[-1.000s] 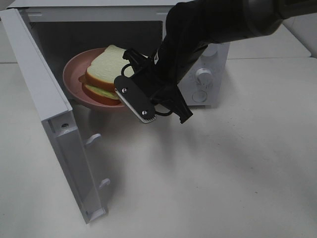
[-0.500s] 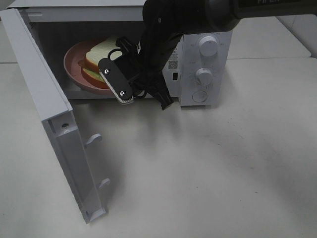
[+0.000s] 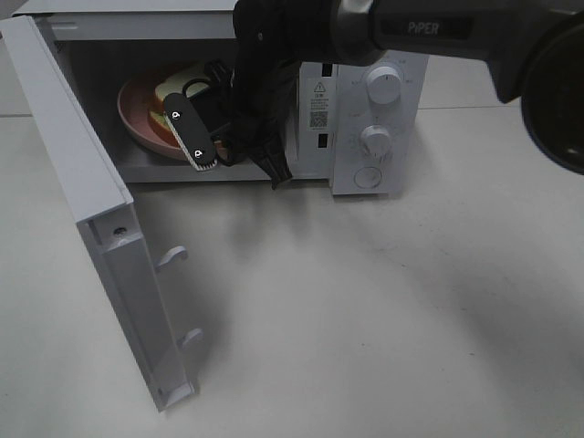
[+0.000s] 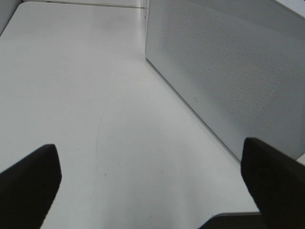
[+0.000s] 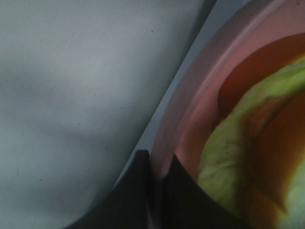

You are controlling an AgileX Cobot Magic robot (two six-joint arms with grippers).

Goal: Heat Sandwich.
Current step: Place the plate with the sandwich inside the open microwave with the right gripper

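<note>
The sandwich (image 3: 180,82), white bread over green lettuce and red filling, lies on a round pink plate (image 3: 135,109) inside the open microwave (image 3: 365,91). My right gripper (image 3: 203,161) reaches into the cavity and is shut on the plate's near rim. Up close in the right wrist view, the two dark fingertips (image 5: 143,191) pinch the pink plate rim (image 5: 190,100), with the sandwich's lettuce (image 5: 233,143) just beyond. My left gripper (image 4: 152,195) hangs open over bare table, nothing between its fingers. The arm hides much of the sandwich from above.
The microwave door (image 3: 87,192) stands swung wide open at the left, its latch hooks (image 3: 172,258) pointing out. Control knobs (image 3: 374,141) are on the right front panel. The door's perforated panel (image 4: 224,71) rises beside my left gripper. White table (image 3: 383,310) spreads in front.
My right arm has carried the plate and sandwich back and to the left, from the microwave's opening deeper into the cavity. The left gripper stays open.
</note>
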